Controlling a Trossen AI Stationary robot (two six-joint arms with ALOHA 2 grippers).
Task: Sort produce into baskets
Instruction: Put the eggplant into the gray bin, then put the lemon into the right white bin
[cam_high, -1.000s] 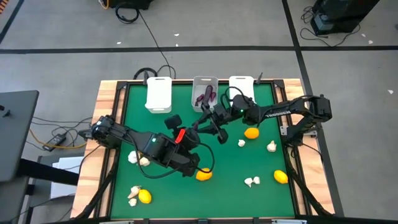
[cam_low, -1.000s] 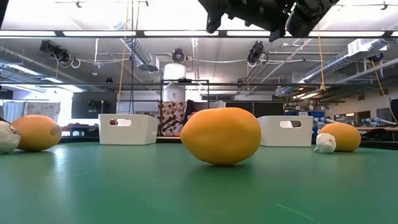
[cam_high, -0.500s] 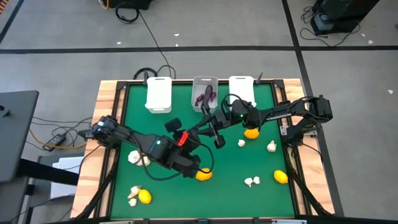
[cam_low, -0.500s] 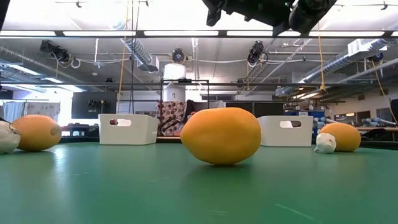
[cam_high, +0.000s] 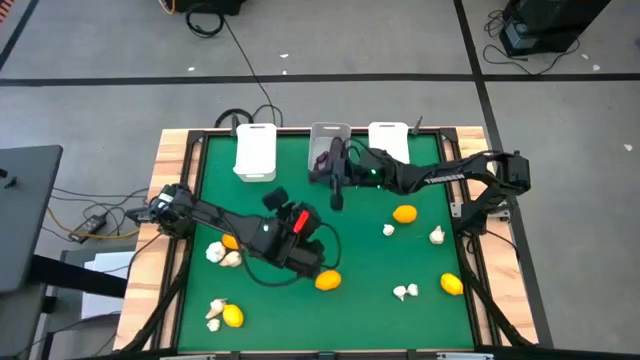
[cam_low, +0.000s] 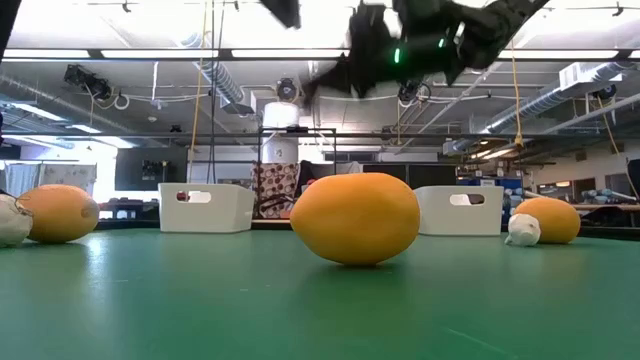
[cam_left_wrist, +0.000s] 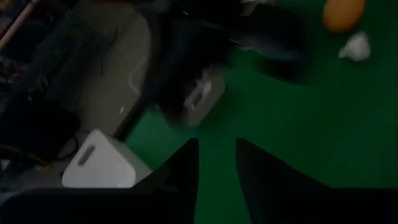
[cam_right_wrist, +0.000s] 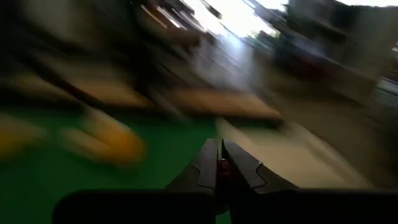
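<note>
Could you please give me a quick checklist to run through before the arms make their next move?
1. Right gripper shut on an eggplant: ok.
2. Left gripper state: partly open.
3. Middle basket holds eggplants only: cannot tell, the right arm partly covers it.
4. Two white baskets upright at the far edge: ok.
5. All produce sorted: not ok; citrus and garlic lie on the table.

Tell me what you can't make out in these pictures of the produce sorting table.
- Contents of the middle basket: the right gripper and arm cover much of it in the high view.
- Right wrist view: motion blur smears the yellow fruit.
- White baskets: the low view shows only their walls, not what is inside.
</note>
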